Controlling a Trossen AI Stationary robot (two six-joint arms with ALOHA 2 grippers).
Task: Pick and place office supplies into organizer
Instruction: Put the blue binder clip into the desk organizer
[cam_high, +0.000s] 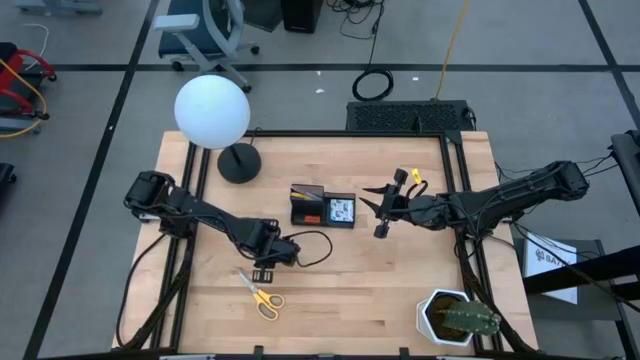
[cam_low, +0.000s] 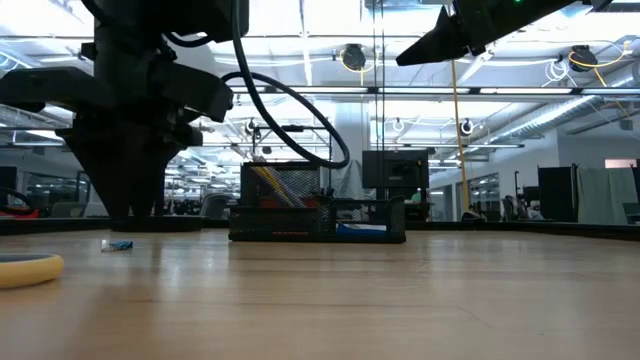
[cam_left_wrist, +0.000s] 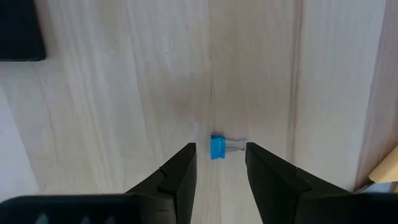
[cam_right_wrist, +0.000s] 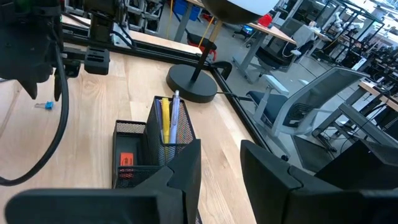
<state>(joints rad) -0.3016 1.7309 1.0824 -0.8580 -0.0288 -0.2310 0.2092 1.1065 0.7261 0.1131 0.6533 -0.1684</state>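
The tiny blue binder clip lies on the bare wood, its clear end pointing toward one finger. My left gripper (cam_left_wrist: 221, 154) is open and points down at the clip, which sits just past the tips, between the fingers and untouched. In the high view it (cam_high: 265, 270) hovers left of centre. The black organizer (cam_high: 322, 207) stands mid-table with pens (cam_right_wrist: 166, 118) upright in its taller section and a red piece (cam_right_wrist: 126, 160) in the lower one. My right gripper (cam_high: 384, 218) is open and empty, raised to the organizer's right. The yellow-handled scissors (cam_high: 262, 297) lie flat near the near edge.
A white globe lamp (cam_high: 212, 110) stands on a round black base (cam_high: 238, 163) at the far left. A white potted cactus (cam_high: 455, 318) sits at the near right corner. A black cable (cam_high: 318, 248) loops off the left arm beside the organizer.
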